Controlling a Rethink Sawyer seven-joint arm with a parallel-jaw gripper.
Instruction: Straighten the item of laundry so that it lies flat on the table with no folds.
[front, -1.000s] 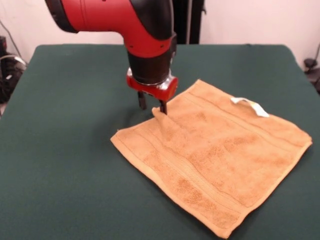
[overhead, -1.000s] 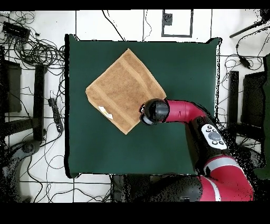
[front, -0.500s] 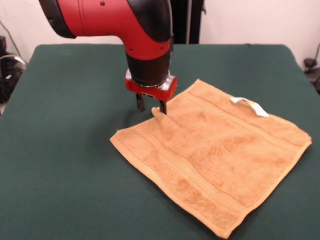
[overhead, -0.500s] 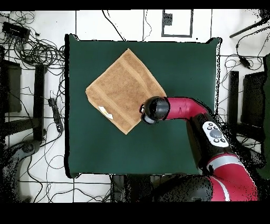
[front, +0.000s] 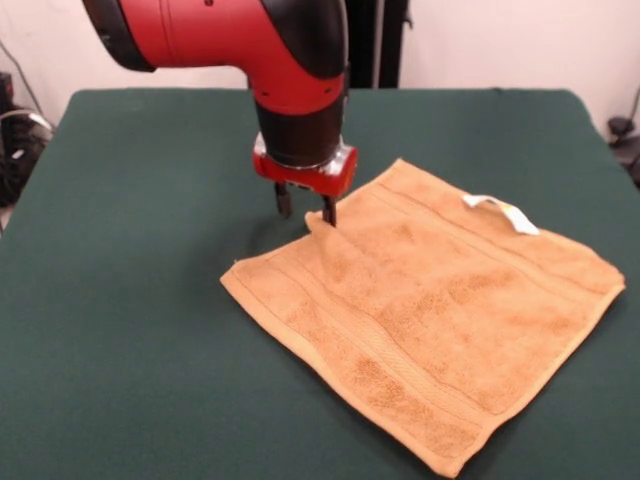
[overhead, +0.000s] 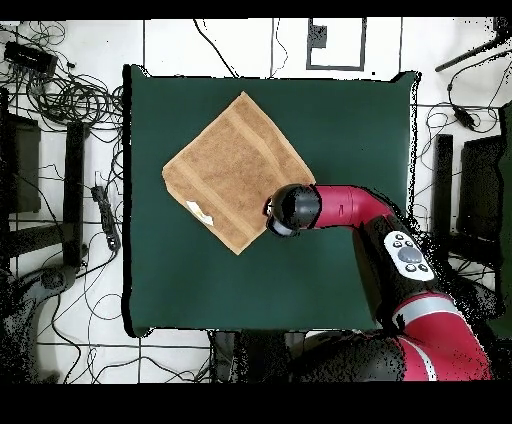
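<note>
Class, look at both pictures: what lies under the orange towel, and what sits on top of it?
Under the towel only the green table shows around its edges; whatever it covers is hidden. On top lies its white tag loop. The gripper stands at a slightly raised edge.

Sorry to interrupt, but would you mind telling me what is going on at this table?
A red and black robot arm is working on a golden-orange towel spread on the green table. Its gripper hangs at the towel's far edge, fingers apart, one fingertip at a small raised pucker in the cloth. Otherwise the towel lies open and nearly flat, its white tag loop on the edge to the right in the front view.
</note>
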